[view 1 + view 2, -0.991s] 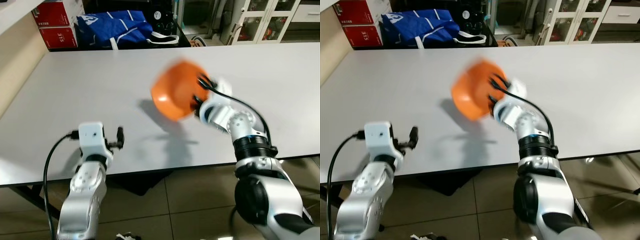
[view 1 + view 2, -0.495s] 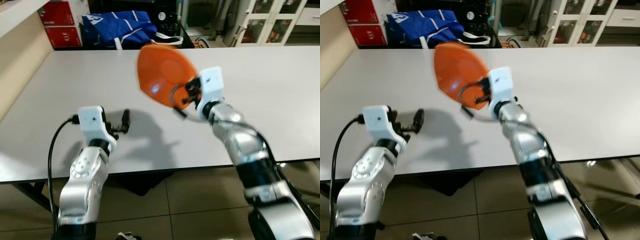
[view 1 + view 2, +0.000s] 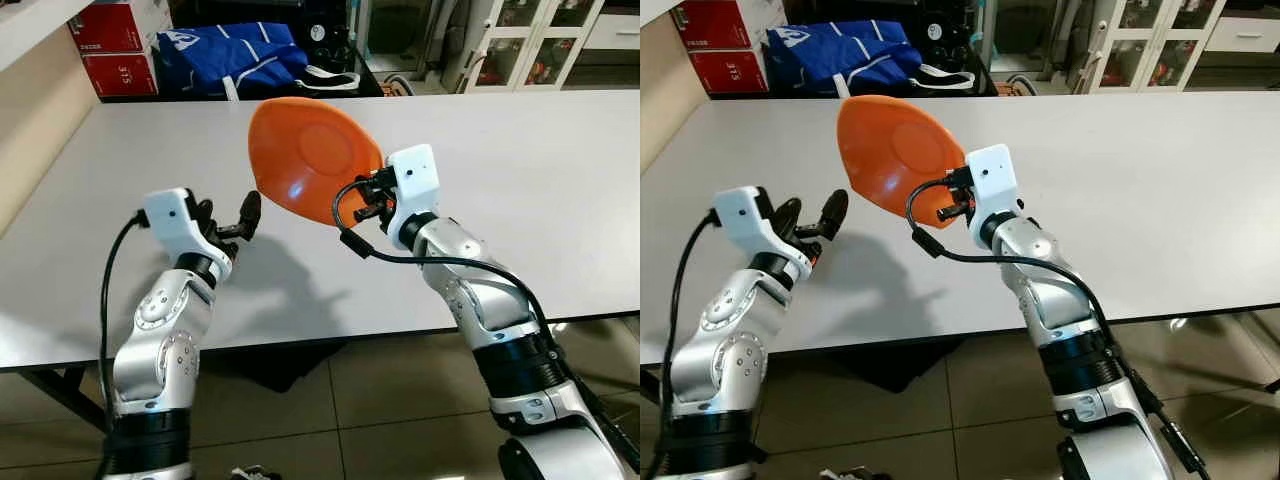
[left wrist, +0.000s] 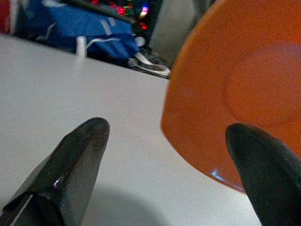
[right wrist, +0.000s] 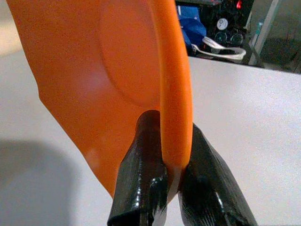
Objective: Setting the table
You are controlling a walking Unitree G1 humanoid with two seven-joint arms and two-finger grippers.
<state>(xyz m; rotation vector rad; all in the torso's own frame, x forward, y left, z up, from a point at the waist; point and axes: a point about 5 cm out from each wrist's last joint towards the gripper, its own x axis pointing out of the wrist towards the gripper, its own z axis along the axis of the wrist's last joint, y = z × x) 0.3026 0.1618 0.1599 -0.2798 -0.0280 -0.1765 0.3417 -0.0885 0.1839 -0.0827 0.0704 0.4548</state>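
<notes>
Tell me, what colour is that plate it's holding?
Plain orange plate, clearest in the left eye view.

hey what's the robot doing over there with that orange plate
The robot's right hand grips an orange plate by its rim, holding it tilted up on edge in the air above the white table. The left hand is open beside it, fingers spread toward the plate's free edge without touching it. The plate hasn't been set down yet.

The orange plate (image 3: 312,170) is looking like smooth, slightly glossy plastic; the desk (image 3: 560,170) is showing a matt white surface.
</notes>
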